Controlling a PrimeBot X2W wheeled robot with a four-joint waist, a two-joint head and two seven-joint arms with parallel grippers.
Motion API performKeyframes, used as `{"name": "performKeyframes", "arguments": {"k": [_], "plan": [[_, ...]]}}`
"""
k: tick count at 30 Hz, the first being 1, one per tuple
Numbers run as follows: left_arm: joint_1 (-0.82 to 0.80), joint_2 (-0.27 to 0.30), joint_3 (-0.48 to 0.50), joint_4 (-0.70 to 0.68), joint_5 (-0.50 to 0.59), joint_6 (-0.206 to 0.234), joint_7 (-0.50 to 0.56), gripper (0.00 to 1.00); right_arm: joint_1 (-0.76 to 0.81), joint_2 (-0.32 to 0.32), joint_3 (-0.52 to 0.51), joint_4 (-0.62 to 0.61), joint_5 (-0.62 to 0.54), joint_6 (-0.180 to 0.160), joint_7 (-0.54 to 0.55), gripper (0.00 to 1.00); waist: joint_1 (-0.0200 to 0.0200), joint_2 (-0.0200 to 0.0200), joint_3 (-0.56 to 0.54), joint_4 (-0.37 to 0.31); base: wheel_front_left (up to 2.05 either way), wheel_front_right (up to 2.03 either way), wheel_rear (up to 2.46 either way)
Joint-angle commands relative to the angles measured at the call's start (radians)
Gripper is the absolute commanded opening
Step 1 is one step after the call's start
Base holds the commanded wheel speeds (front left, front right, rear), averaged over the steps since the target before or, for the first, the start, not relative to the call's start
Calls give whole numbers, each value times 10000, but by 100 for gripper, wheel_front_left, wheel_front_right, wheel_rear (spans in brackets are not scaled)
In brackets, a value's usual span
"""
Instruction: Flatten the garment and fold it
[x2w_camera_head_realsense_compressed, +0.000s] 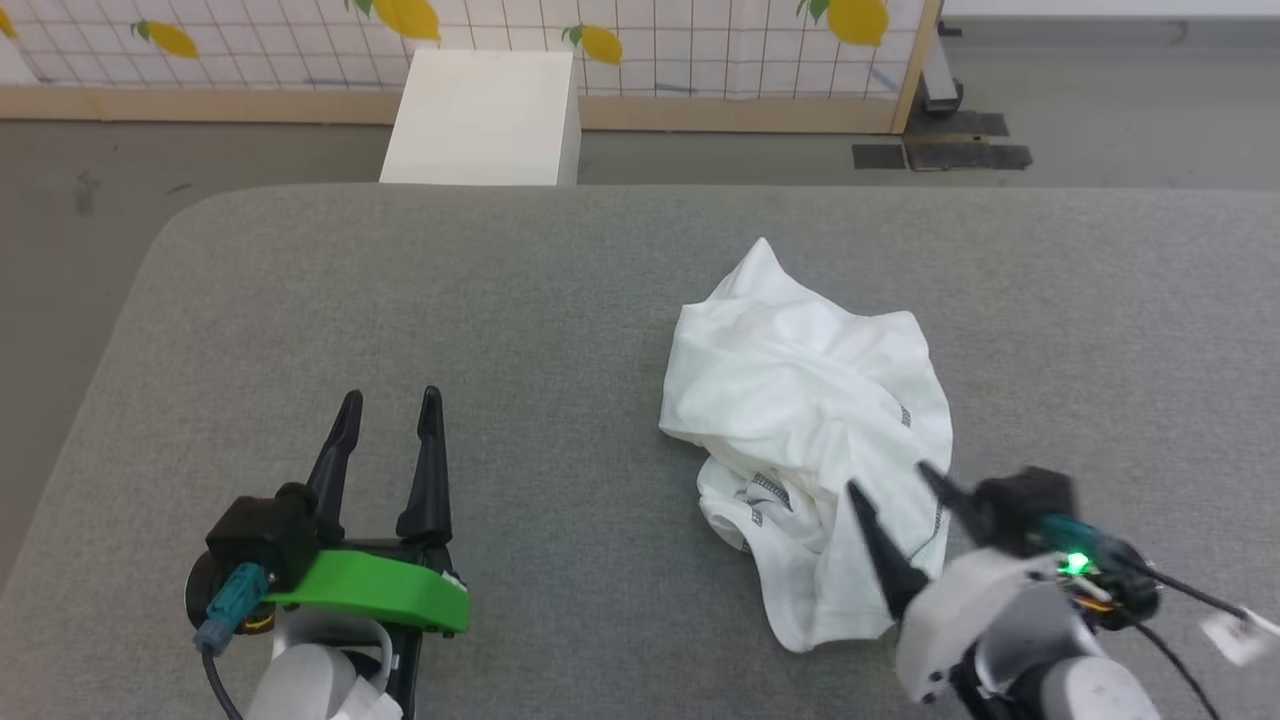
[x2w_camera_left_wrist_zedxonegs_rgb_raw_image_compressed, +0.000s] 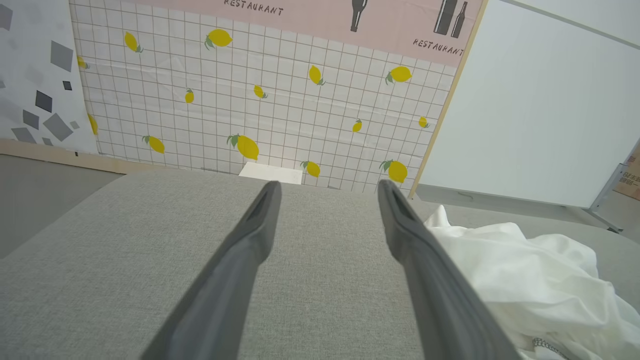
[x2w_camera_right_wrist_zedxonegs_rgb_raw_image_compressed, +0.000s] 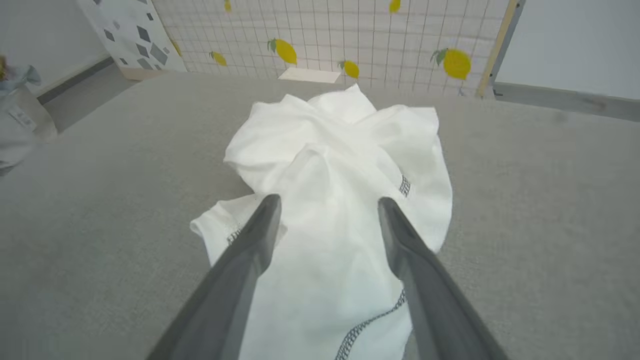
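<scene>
Grey woven fabric covers the bench (x2w_camera_head_realsense_compressed: 560, 300), and the garment (x2w_camera_head_realsense_compressed: 800, 420) lies on it in a crumpled white heap, right of centre in the head view. Dark stitching shows along a few of its folded hems, and one peak of cloth sticks up at the far side.

The left pincer (x2w_camera_head_realsense_compressed: 390, 395) sits over bare bench well to the left of the heap. Its two dark fingers are spread wide with nothing between them, and its wrist view shows the same gap (x2w_camera_left_wrist_zedxonegs_rgb_raw_image_compressed: 328, 184), with the garment (x2w_camera_left_wrist_zedxonegs_rgb_raw_image_compressed: 540, 280) off to the right.

The right pincer (x2w_camera_head_realsense_compressed: 887, 477) is at the near edge of the heap, angled up and to the left in the head view. Its fingers are also spread wide. From its own wrist (x2w_camera_right_wrist_zedxonegs_rgb_raw_image_compressed: 328, 199) the garment (x2w_camera_right_wrist_zedxonegs_rgb_raw_image_compressed: 340, 165) lies beneath and ahead of the tips, with no cloth pinched — whether the tips touch the fabric I cannot tell.

Beyond the bench a white box (x2w_camera_head_realsense_compressed: 485, 115) stands on the floor (x2w_camera_head_realsense_compressed: 1100, 110) before a lemon-printed screen (x2w_camera_head_realsense_compressed: 700, 50).
</scene>
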Motion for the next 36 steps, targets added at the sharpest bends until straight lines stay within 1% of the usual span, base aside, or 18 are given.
{"name": "performKeyframes", "arguments": {"k": [1, 3, 7, 8, 9, 10, 11, 13, 16, 18, 22, 24, 26, 28, 30, 33, 36], "plan": [[86, -92, 90, -34, 210, -92, -35, 100, -267, -8, 180, 228, -27, -17, 656, 100, 0, 0, 151, 112, 0, 0, 0], [-5, -194, 184, -12, 302, -163, -35, 100, -566, -8, 433, 552, -155, -17, 1792, 100, 0, 0, 284, 207, 0, 0, 0], [-184, -342, 303, 69, 390, -290, -35, 100, -1019, -8, 643, 991, -570, -17, 3398, 100, 0, 0, 488, 396, 0, 0, 0], [-215, -367, 311, 86, 410, -318, -35, 100, -1074, -8, 632, 1038, -650, -17, 3657, 100, 0, 0, 521, 444, 0, 0, 0], [-249, -396, 333, 100, 432, -344, -35, 100, -1116, -8, 592, 1068, -752, -17, 3965, 64, 0, 0, 552, 498, 0, 0, 0], [-268, -417, 347, 114, 444, -364, -35, 100, -1142, -8, 557, 1032, -779, -17, 4099, 46, 0, 0, 571, 540, 0, 0, 0], [-284, -440, 365, 131, 459, -386, -35, 100, -1174, -8, 537, 949, -787, -17, 4157, 0, 0, 0, 581, 580, 0, 0, 0], [-294, -472, 394, 150, 476, -426, -35, 100, -1234, -8, 492, 714, -703, -17, 4030, 0, 0, 0, 591, 639, 0, 0, 0], [-299, -502, 410, 203, 502, -477, -35, 100, -1357, -8, 453, 200, -372, -17, 3470, 0, 0, 0, 557, 697, 0, 0, 0], [-279, -515, 439, 228, 506, -501, -35, 100, -1509, -8, 615, -212, -53, -17, 3058, 0, 0, 0, 490, 687, 0, 0, 0], [-221, -530, 544, 227, 552, -534, -35, 100, -2074, -8, 1258, -1116, 751, -17, 2447, 0, 0, 0, 372, 530, 0, 0, 0], [-199, -534, 611, 202, 583, -545, -35, 100, -2528, -8, 1511, -1572, 865, -17, 2235, 0, 0, 0, 337, 407, 0, 0, 0], [-183, -537, 656, 187, 628, -556, -35, 100, -2992, -8, 1514, -1981, 901, -17, 2050, 0, 0, 0, 300, 303, 0, 0, 0], [-186, -540, 692, 196, 654, -566, -36, 100, -3374, -8, 1240, -2315, 894, -17, 1919, 0, 0, 0, 275, 229, 0, 0, 0], [-194, -542, 702, 200, 672, -576, -36, 100, -3608, -8, 739, -2560, 854, -17, 1895, 0, 0, 0, 258, 182, 0, 0, 0], [-199, -544, 663, 189, 650, -593, -36, 100, -3597, -8, -493, -2617, 678, -17, 2084, 0, 0, 0, 240, 156, 0, 0, 0], [-200, -545, 568, 210, 596, -605, -36, 100, -3125, -8, -1986, -2116, 436, -17, 2491, 0, 0, 0, 242, 164, 0, 0, 0]]}}
